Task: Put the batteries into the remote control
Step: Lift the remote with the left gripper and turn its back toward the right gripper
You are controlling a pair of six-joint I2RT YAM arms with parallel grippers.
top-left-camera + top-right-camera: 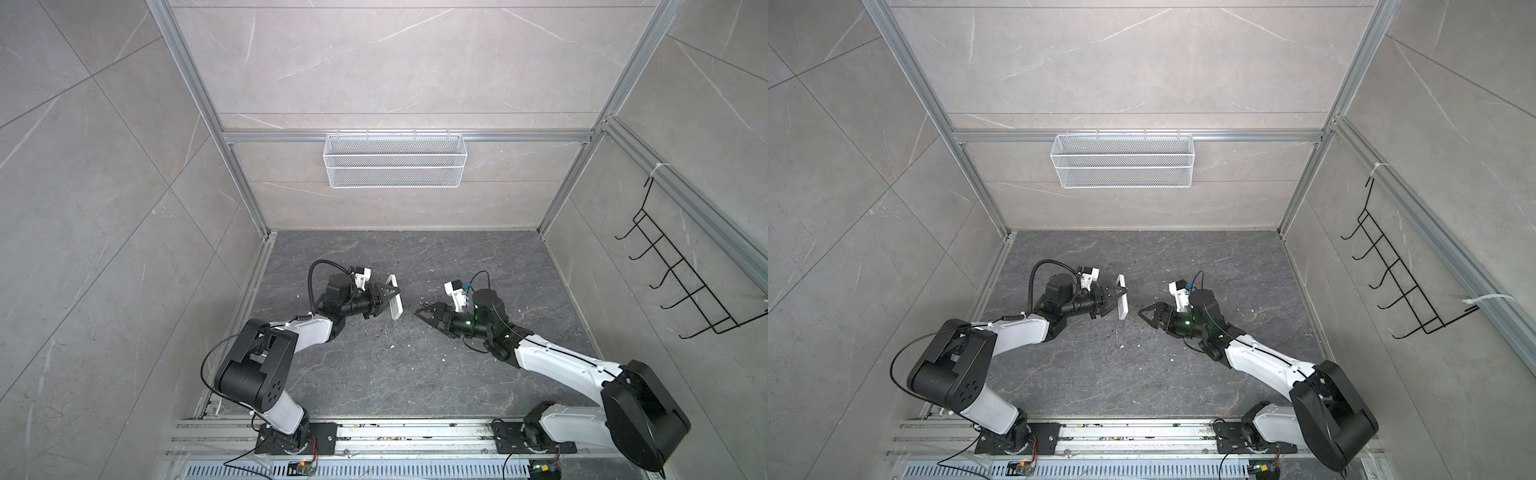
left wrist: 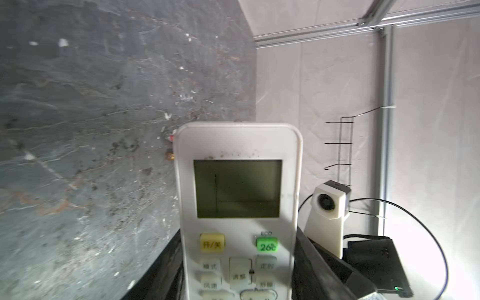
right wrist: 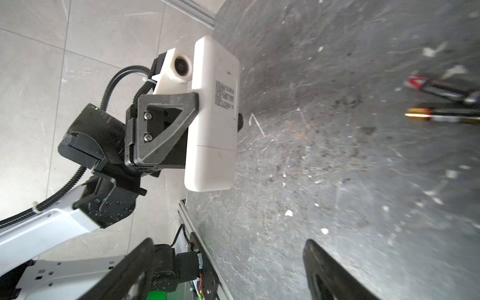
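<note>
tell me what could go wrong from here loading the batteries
1. The left gripper clamps the remote control only across its width; pushing at its closed battery cover could twist it loose.
2. The batteries lie side by side on the table; the open right gripper could roll one away.

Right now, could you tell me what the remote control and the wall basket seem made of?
The remote control is probably white moulded plastic, matte, with a seam across its back. The wall basket seems white-coated metal wire mesh, a see-through fine grid.
</note>
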